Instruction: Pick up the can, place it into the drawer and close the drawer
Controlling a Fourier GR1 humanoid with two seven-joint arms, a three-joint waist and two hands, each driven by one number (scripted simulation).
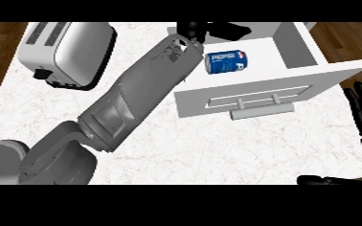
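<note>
The can (pixel 226 61) lies in the drawer (pixel 297 43) just beside the left hand (pixel 194 30), fingers unreadable; light, rigid, slippery, best gripped mid-body

A: Left forearm (pixel 145 84) is looking grey, faceted panels, darker seam just behind the hand?
B: Yes, bulky rounded grey segment further back. Left hand (pixel 201 29) is showing glossy black.
A: Right hand (pixel 326 180)?
B: Black too, showing only partly.
</note>
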